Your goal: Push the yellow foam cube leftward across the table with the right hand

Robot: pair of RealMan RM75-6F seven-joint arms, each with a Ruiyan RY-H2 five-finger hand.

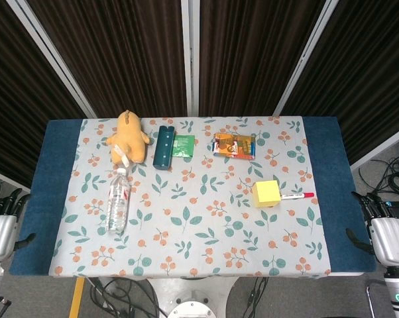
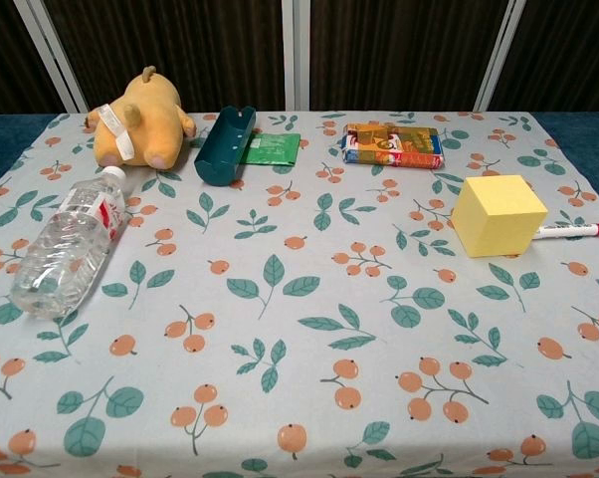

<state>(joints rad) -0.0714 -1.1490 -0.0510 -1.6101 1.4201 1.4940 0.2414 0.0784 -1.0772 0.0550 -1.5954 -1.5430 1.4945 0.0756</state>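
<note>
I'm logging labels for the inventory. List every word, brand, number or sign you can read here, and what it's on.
None can be read.
Bottle label: red and white print, too blurred.
Orange packet: printed graphics, lettering too small.
Green packet: no legible text.
Marker: no legible text.
Plush toy tag: white band, nothing readable.

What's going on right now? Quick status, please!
Left hand and right hand off the table edges, holding nothing. Yellow foam cube untouched, red pen beside it. Leftward: bare cloth, then water bottle.
</note>
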